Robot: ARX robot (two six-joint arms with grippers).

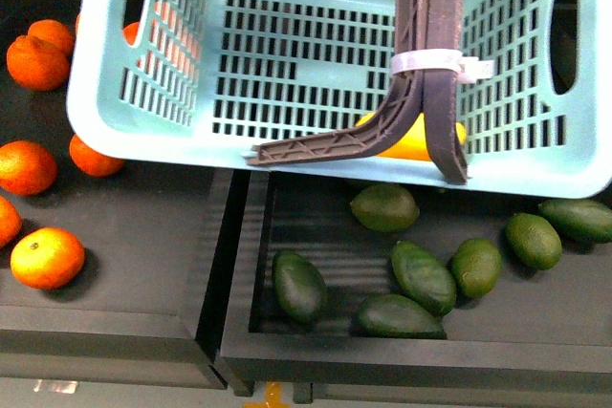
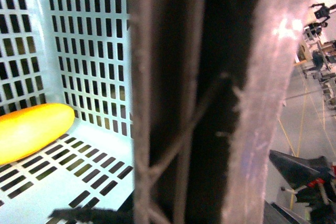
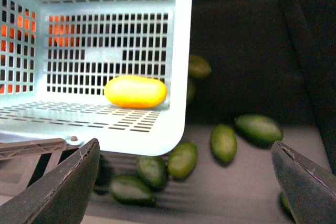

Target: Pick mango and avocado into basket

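Scanning front: basket [image 1: 287, 155] hangs over counter [image 1: 143, 226], mango [image 1: 413, 140] inside at near wall, avocado [image 1: 422, 277] loose below. Left wrist: handles [image 2: 173, 103] fill frame, left gripper unseen, cannot tell. Right wrist: right gripper [image 3: 186, 174] jaws spread, empty. Avocado likely firm, smooth, rolls; pinch across middle.

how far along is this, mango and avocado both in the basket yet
Done: the mango already lies on the floor of the basket. In hand: nothing, since the right hand is open and empty, facing the fruit. Left: the avocado. Every one of the avocados in view lies in the dark tray below the basket, with none inside it. So roughly half done.
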